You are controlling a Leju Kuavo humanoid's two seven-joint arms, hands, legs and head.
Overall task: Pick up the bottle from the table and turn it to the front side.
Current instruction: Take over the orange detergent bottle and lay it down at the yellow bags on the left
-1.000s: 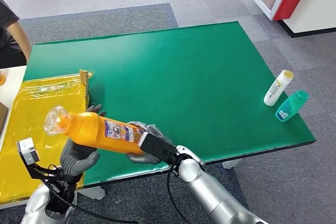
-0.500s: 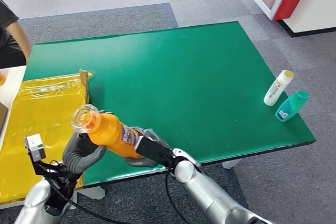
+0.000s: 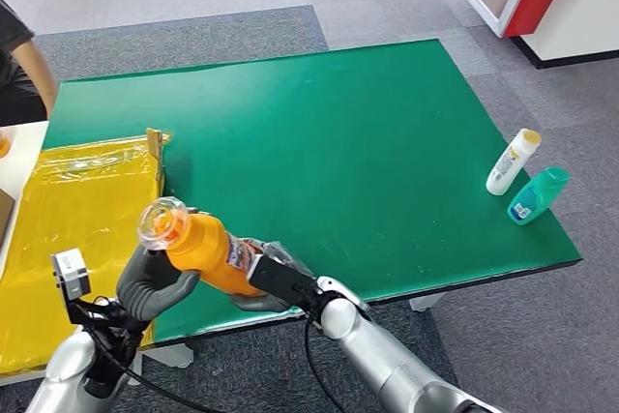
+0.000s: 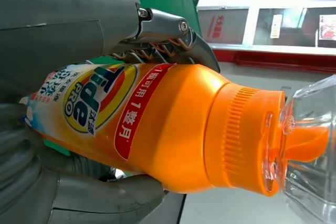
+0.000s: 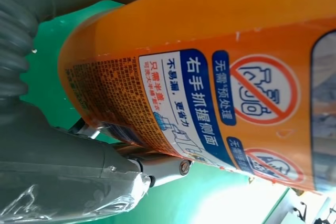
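Orange bottle (image 3: pixel 208 250) with clear cap, blue-red-yellow label; green table (image 3: pixel 350 132); yellow sheet (image 3: pixel 66 229) at nine o'clock; white bottle (image 3: pixel 513 162), teal bottle (image 3: pixel 537 194) at three.

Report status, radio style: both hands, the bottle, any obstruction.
Left hand and right hand both grip the bottle. Bottle lifted off the table, cap toward camera. Nothing in the way.

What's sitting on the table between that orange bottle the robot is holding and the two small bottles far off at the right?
Nothing: in the head view, only bare green table lies between the orange bottle and the white bottle and teal bottle.
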